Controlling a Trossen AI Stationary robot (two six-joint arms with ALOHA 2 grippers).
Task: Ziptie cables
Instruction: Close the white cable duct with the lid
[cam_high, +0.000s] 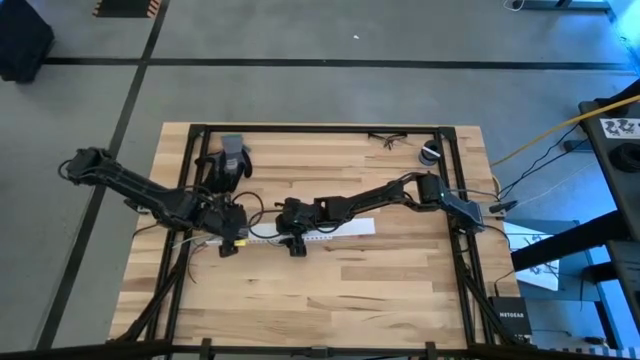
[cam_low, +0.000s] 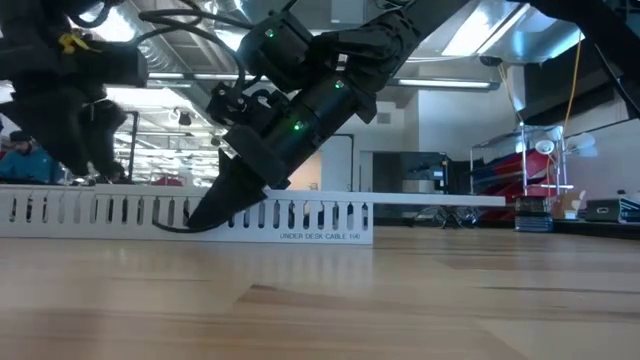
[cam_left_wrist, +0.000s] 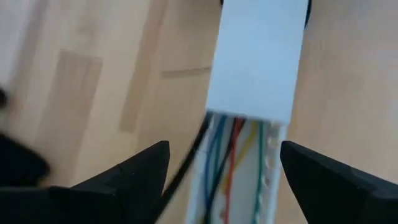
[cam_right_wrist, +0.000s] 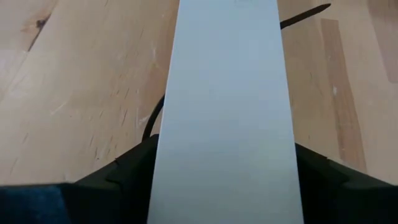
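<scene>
1. Coloured thin cables (cam_left_wrist: 233, 149), blue, red, yellow and green, lie inside the white slotted channel (cam_high: 335, 228) at the middle of the wooden desk (cam_high: 330, 290); a white cover (cam_left_wrist: 258, 56) closes the channel farther along, so only a short part of the wires shows.
2. Both pincers sit over this channel. The left pincer (cam_left_wrist: 224, 171) has its fingers wide apart, one on each side of the open end, holding nothing.
3. The right pincer (cam_right_wrist: 224, 168) has its fingers apart too, one at each edge of the cover, very close to it; I cannot tell if they press it.
4. I judge that the step in hand is to work at the channel and its cover to reach the wires, not yet the tying.
5. The next move calls for gathering the wires together and bringing a ziptie to them.
6. Hard to make out: no ziptie is clear in any view. A dark strip (cam_right_wrist: 305, 14) beside the channel may be one. In the low view the right arm hides part of the channel, and the left pincer shows at the left side there.
</scene>
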